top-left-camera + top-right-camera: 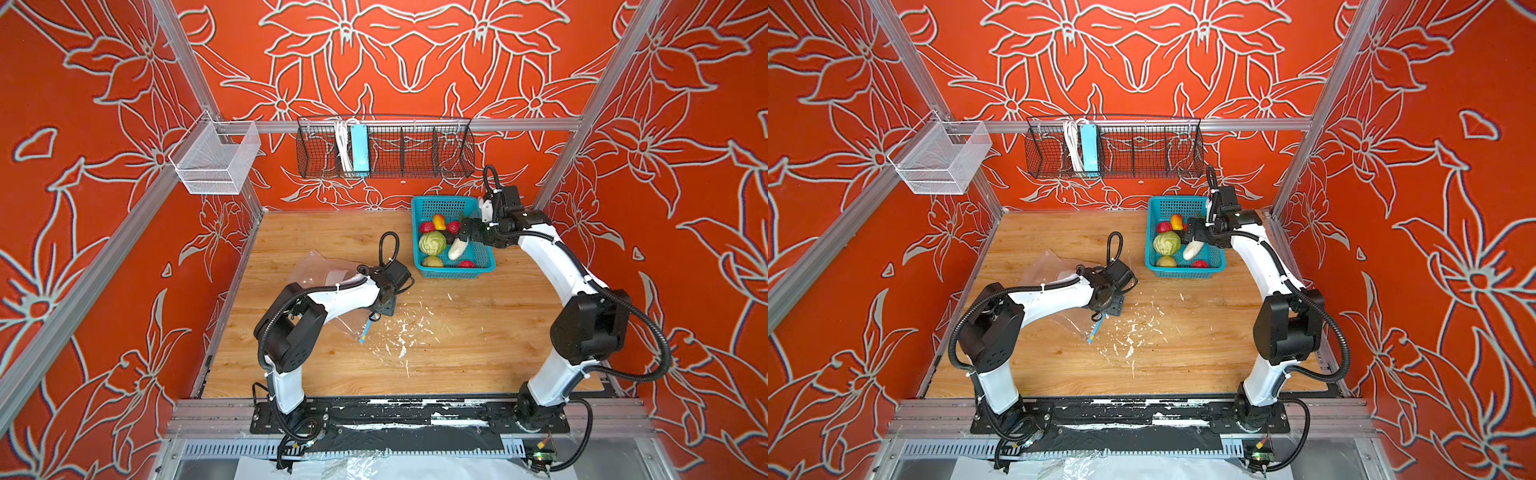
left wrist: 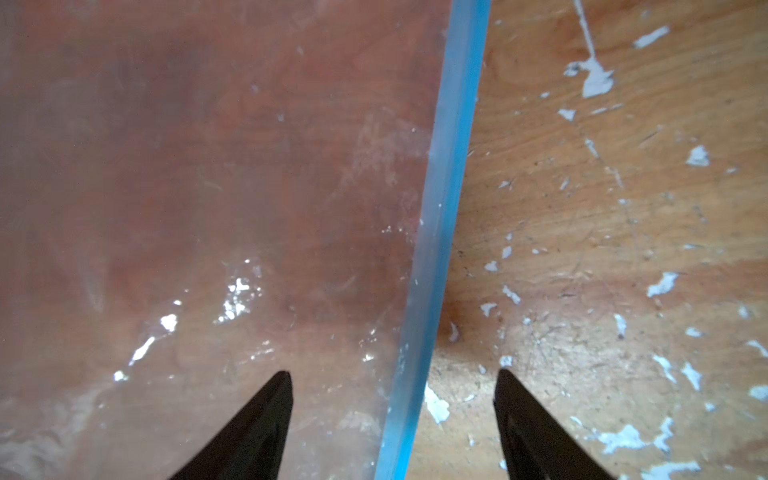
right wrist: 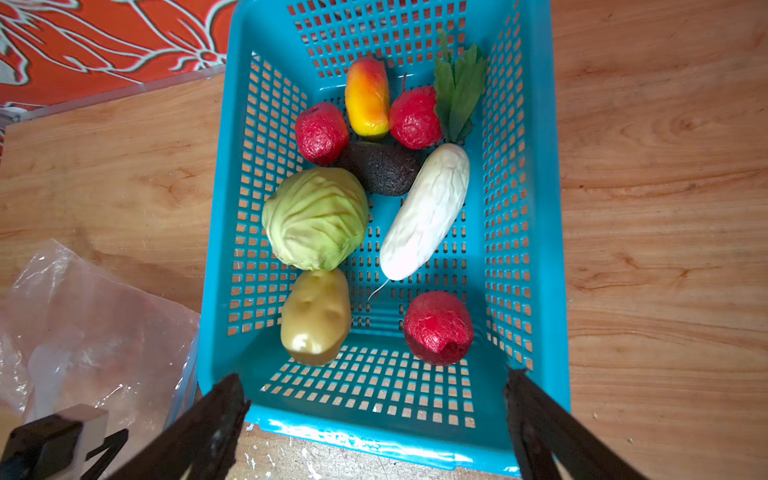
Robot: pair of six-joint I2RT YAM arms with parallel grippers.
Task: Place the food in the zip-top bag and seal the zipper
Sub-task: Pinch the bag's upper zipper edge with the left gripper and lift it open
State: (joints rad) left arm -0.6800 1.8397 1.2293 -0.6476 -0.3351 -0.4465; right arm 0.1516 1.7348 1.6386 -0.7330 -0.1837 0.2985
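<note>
Left of centre on the tabletop (image 1: pixel 457 361) in both top views, the zip-top bag (image 1: pixel 322 268) is lying clear and crinkled, partly under the left arm. The left claw (image 2: pixel 392 374) is pointing down at the bag's lower edge. Its black fingers (image 2: pixel 266 419) are standing apart and straddling the blue zipper (image 2: pixel 444 199), one over plastic, one over bare wood. It's open and gripping nothing.

Over at the upper right of the tabletop, the food is all sitting in the teal basket (image 3: pixel 540 208): cabbage (image 3: pixel 316 218), radish (image 3: pixel 424 212), mango (image 3: pixel 368 97), avocado (image 3: pixel 382 168), yellow-green fruit (image 3: pixel 316 318), leaf (image 3: pixel 459 95) and three strawberries (image 3: pixel 438 328). The right claw (image 3: pixel 376 376) is hovering over the basket's right side, its fingers spread wide and holding nothing.
</note>
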